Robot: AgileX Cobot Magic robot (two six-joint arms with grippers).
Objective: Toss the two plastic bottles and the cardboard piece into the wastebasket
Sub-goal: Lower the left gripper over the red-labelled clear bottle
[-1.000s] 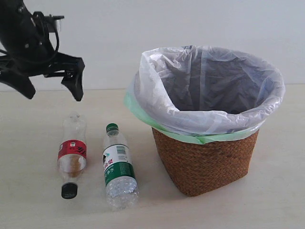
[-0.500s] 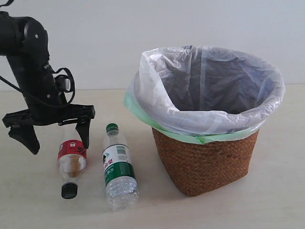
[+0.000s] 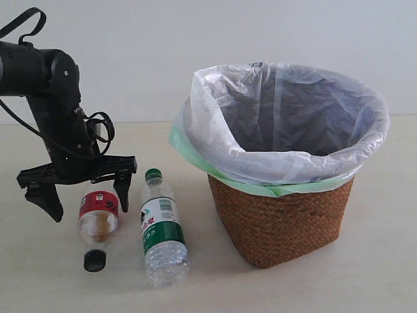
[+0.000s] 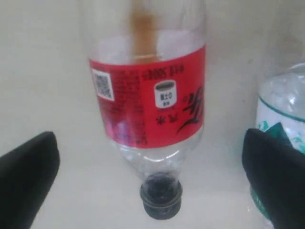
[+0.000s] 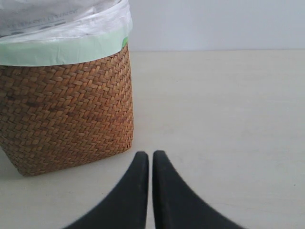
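Note:
The red-label bottle (image 3: 98,222) (image 4: 147,105) lies on the table with its black cap (image 3: 94,261) toward the front. Beside it lies the green-label bottle (image 3: 161,228) (image 4: 281,105), green cap pointing away. My left gripper (image 3: 86,202) (image 4: 152,167) stands open, low over the red-label bottle, one finger on each side of it and not touching. The wicker wastebasket (image 3: 280,222) (image 5: 66,109) with its white bag stands to the right. Well above the table, my right gripper (image 5: 150,157) is shut and empty; the exterior view does not show it. The cardboard piece is out of view.
Bare beige table (image 3: 378,261) runs in front of and to the right of the basket. A pale wall stands behind.
My left arm has come down from above the bottles' far end, its open fingers now straddling the red-label bottle. The bottles and basket have not moved.

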